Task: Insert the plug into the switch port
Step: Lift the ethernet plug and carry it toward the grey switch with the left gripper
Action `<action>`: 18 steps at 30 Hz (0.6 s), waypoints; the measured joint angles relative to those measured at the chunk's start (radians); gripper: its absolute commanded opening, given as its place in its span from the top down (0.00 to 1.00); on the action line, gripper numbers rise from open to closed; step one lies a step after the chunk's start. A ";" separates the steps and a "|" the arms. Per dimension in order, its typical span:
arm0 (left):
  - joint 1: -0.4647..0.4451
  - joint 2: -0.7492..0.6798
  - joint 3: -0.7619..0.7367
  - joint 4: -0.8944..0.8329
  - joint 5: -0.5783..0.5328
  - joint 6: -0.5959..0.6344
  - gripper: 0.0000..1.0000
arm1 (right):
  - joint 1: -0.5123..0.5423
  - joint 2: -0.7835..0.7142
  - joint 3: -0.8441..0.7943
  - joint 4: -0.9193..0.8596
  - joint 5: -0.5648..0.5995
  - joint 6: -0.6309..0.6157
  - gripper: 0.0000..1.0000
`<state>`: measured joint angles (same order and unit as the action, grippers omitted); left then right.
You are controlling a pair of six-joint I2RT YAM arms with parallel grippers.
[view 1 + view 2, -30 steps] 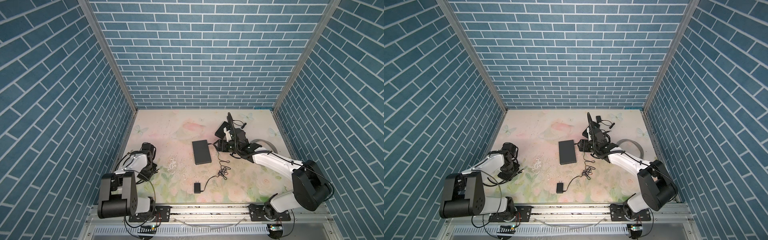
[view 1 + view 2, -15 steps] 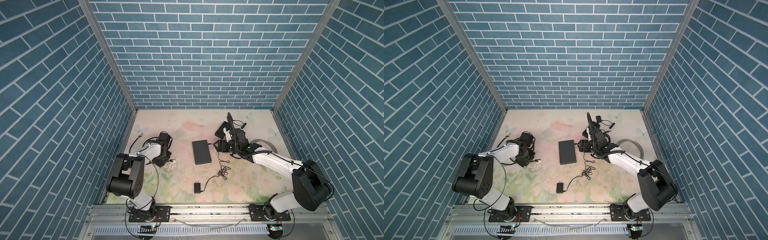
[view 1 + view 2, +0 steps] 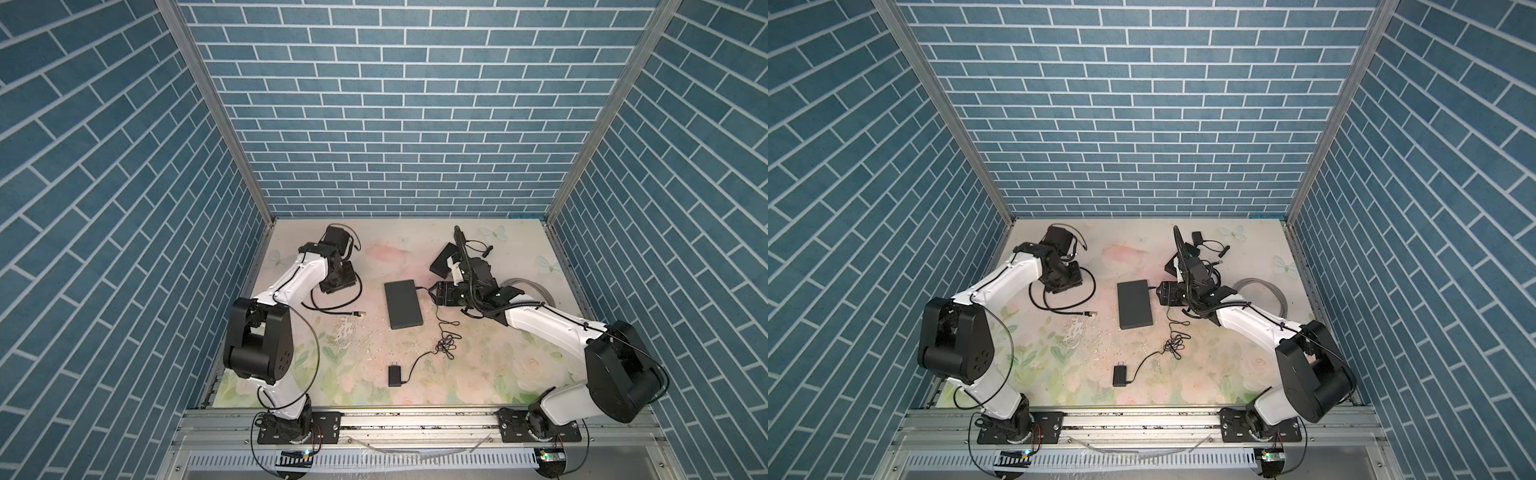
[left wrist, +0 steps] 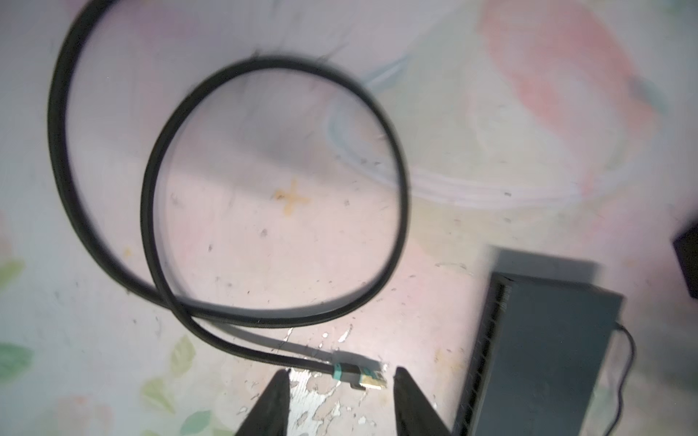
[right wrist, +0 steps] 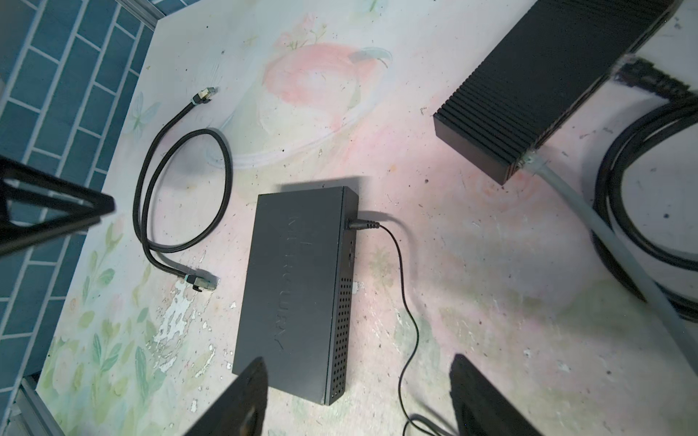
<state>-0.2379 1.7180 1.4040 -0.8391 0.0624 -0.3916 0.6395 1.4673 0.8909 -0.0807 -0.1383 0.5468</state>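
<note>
I've swung the left gripper [image 4: 341,373] across, jaws spread over the gold-tipped black cable plug [image 4: 368,378], so pinching it comes next.

Plug [image 3: 360,312] left of switch [image 3: 402,304], apart; power adapter [image 3: 393,375] before switch.

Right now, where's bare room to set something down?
Bare: front strip between the left arm and adapter; also behind the switch, toward the back wall. Crowded: right of the switch, around the cord and right tool.
</note>
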 measured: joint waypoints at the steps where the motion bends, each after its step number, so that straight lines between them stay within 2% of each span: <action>1: 0.000 0.015 0.052 -0.024 0.009 0.138 0.52 | 0.000 -0.003 0.000 -0.003 0.000 -0.006 0.24; 4: 0.000 0.002 0.039 -0.037 0.032 0.442 0.55 | 0.000 -0.018 0.000 -0.010 0.000 -0.013 0.25; 7: 0.003 -0.074 -0.093 -0.014 0.063 0.721 0.58 | 0.000 -0.039 0.000 -0.027 -0.004 -0.014 0.25; 8: 0.003 -0.109 -0.143 -0.013 0.077 0.824 0.64 | 0.000 -0.049 0.000 -0.038 -0.005 -0.014 0.25; 11: 0.002 -0.188 -0.230 -0.039 0.113 1.109 0.69 | 0.000 -0.097 -0.016 -0.066 -0.003 -0.017 0.25; 14: -0.003 -0.169 -0.242 -0.045 0.107 1.277 0.72 | 0.000 -0.143 -0.029 -0.093 0.007 -0.025 0.25; 18: -0.013 -0.060 -0.287 -0.006 0.047 1.396 0.72 | 0.000 -0.164 -0.029 -0.114 0.020 -0.031 0.25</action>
<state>-0.2512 1.6581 1.1168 -0.8455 0.1089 1.0042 0.6399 1.3029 0.8619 -0.1951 -0.1184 0.5159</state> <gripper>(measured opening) 0.278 0.751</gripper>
